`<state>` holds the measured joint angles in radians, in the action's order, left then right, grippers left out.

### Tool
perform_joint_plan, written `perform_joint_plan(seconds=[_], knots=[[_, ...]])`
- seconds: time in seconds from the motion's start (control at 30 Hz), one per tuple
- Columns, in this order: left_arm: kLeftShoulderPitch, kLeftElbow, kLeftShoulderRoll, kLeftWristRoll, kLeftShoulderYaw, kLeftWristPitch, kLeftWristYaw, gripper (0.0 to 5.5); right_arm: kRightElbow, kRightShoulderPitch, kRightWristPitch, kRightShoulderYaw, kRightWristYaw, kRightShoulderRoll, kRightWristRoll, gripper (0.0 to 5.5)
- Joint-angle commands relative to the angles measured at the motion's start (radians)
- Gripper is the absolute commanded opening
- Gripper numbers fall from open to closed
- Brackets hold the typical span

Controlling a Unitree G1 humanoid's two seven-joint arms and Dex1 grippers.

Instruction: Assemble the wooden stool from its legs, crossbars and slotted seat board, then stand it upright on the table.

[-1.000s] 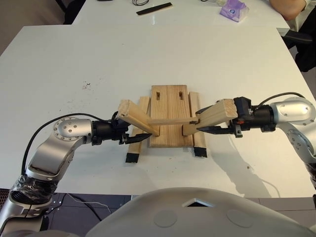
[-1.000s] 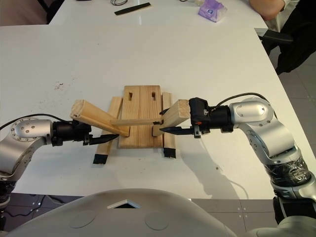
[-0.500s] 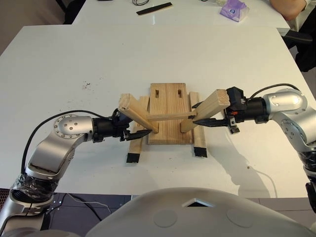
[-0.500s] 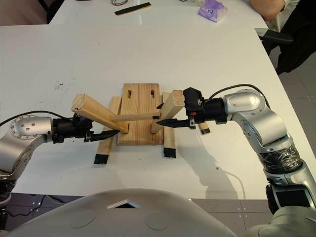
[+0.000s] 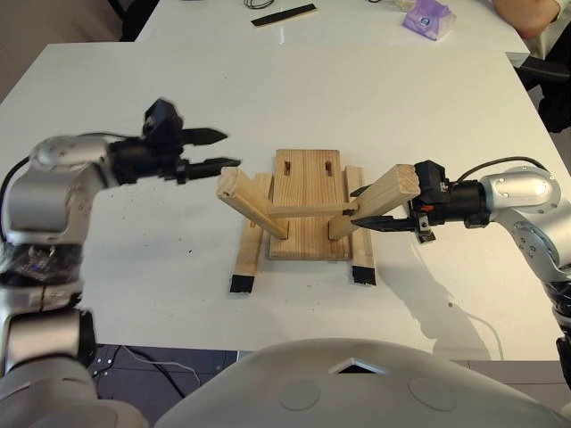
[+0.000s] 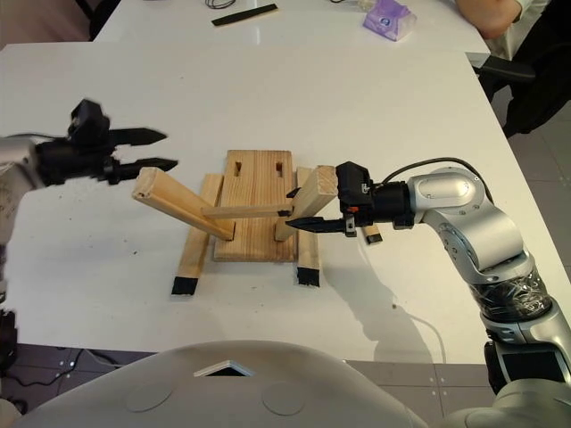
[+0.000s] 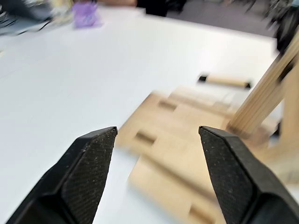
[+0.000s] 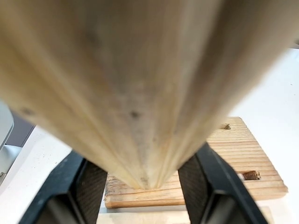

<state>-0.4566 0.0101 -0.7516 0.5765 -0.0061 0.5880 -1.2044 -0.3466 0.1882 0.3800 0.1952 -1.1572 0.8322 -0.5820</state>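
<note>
Right tool clamps the pale wooden leg; left tool hangs with jaws apart. Ease that leg squarely into the slotted wooden seat board.

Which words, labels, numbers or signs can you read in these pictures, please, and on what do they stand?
None can be read.
Purple packet at the table's far edge: any print is too small to read.
Seat board and right-hand leg: bare wood, no markings visible.
</note>
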Motion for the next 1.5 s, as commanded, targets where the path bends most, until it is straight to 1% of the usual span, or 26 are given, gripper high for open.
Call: perform_joint_plan(seconds=[0.03, 0.1, 0.17, 0.33, 0.47, 0.6, 0.77, 0.8, 0.87, 0.93, 0.97, 1.03, 1.07, 1.13, 1.23, 1.3, 1.4, 1.47, 1.5], knots=[[-0.195, -0.039, 0.128, 0.055, -0.135, 0.1, -0.111, 2.81, 0.088, -0.011, 0.059, 0.113, -0.028, -0.007, 0.096, 2.03], [-0.234, -0.006, 0.146, 0.052, -0.2, 0.118, -0.175, 2.47, 0.114, 0.027, 0.054, 0.137, -0.042, -0.02, 0.109, 2.03], [-0.265, 0.01, 0.165, 0.043, -0.229, 0.119, -0.189, 2.24, 0.135, 0.057, 0.048, 0.156, -0.054, -0.031, 0.118, 2.03], [-0.276, 0.081, 0.181, 0.061, -0.258, 0.131, -0.213, 2.24, 0.149, 0.084, 0.038, 0.18, -0.065, -0.049, 0.129, 2.03], [-0.209, 0.066, 0.14, -0.037, -0.339, 0.039, -0.266, 2.24, 0.159, 0.093, 0.033, 0.188, -0.063, -0.06, 0.135, 2.03], [-0.125, 0.009, 0.109, -0.163, -0.452, -0.066, -0.309, 2.24, 0.168, 0.101, 0.031, 0.193, -0.071, -0.062, 0.139, 2.03], [-0.1, -0.126, 0.134, -0.285, -0.544, -0.179, -0.304, 2.24, 0.183, 0.121, 0.028, 0.206, -0.078, -0.072, 0.151, 2.03], [-0.112, -0.144, 0.15, -0.276, -0.528, -0.175, -0.286, 2.24, 0.184, 0.126, 0.029, 0.208, -0.08, -0.074, 0.153, 2.03], [-0.159, -0.134, 0.191, -0.17, -0.431, -0.082, -0.238, 2.24, 0.181, 0.132, 0.032, 0.209, -0.083, -0.073, 0.15, 2.03], [-0.222, -0.089, 0.229, -0.028, -0.287, 0.036, -0.175, 2.24, 0.171, 0.127, 0.036, 0.2, -0.082, -0.066, 0.144, 2.03], [-0.26, -0.058, 0.245, 0.06, -0.194, 0.102, -0.127, 2.24, 0.164, 0.12, 0.038, 0.194, -0.08, -0.062, 0.14, 2.03], [-0.314, 0.001, 0.256, 0.195, -0.038, 0.193, -0.042, 2.24, 0.152, 0.104, 0.04, 0.181, -0.075, -0.054, 0.134, 2.03], [-0.338, 0.016, 0.252, 0.25, 0.03, 0.222, 0.003, 2.24, 0.144, 0.095, 0.043, 0.174, -0.071, -0.05, 0.13, 2.03], [-0.37, 0.033, 0.207, 0.313, 0.141, 0.243, 0.063, 2.24, 0.125, 0.075, 0.052, 0.154, -0.059, -0.041, 0.117, 2.03], [-0.333, 0.03, 0.084, 0.258, 0.208, 0.201, 0.052, 2.24, 0.095, 0.037, 0.063, 0.124, -0.037, -0.029, 0.099, 2.03], [-0.244, -0.006, -0.034, 0.143, 0.206, 0.099, 0.004, 2.24, 0.073, 0.013, 0.074, 0.103, -0.022, -0.021, 0.089, 2.03], [-0.015, -0.063, -0.213, -0.028, 0.185, -0.105, -0.153, 2.24, 0.033, -0.03, 0.091, 0.062, 0.001, 0.005, 0.063, 2.03], [0.144, -0.063, -0.284, -0.12, 0.174, -0.254, -0.24, 2.24, 0.005, -0.054, 0.104, 0.035, 0.013, 0.02, 0.045, 2.03], [0.205, -0.05, -0.301, -0.138, 0.175, -0.292, -0.266, 2.24, -0.005, -0.06, 0.11, 0.026, 0.018, 0.024, 0.039, 2.03]])
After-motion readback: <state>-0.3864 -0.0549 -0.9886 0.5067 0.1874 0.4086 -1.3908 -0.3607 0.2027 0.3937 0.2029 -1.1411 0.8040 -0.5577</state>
